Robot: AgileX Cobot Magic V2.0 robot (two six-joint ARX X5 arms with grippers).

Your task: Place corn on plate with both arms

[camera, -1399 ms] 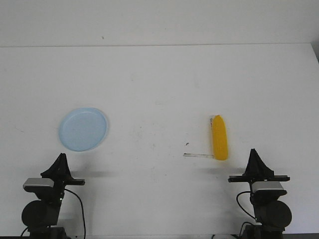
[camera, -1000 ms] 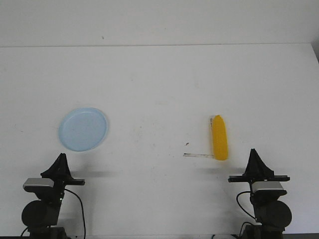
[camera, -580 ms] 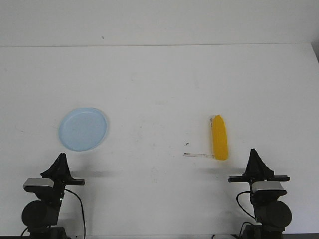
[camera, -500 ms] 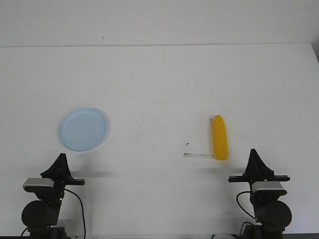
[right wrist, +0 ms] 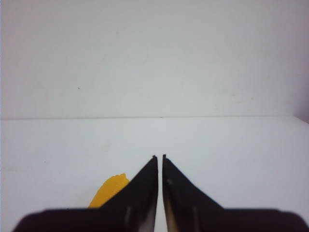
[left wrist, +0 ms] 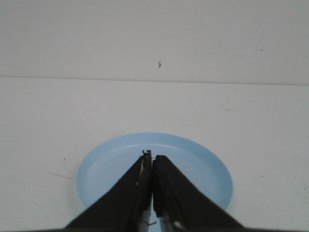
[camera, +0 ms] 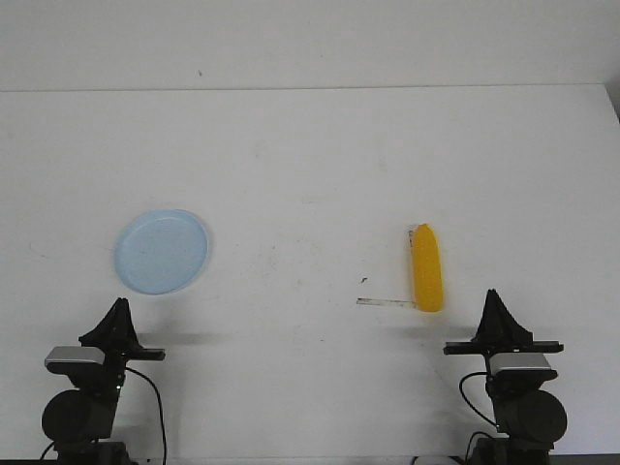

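Corn (camera: 427, 269) lies flat on the white table (camera: 310, 155), long axis running away from the robot, well to the right of the plate (camera: 162, 251). A thin pale strip (camera: 386, 301) lies on the table just beside the cob's near end, on the side toward the plate. Plate sits bare, nothing on it, rim resting flat on the table.

Left gripper (camera: 118, 312) is parked nearer the robot than the plate, close to the plate's near edge but not touching it. In the left wrist view its fingers (left wrist: 140, 186) are pressed together, holding nothing, with the plate (left wrist: 203, 166) showing just past the tips.

Right gripper (camera: 496, 300) is parked far right of the plate, near the cob's near end. In the right wrist view its fingers (right wrist: 145, 186) are nearly together with only a hairline slit between them, empty; a piece of corn (right wrist: 110, 189) shows beside them.
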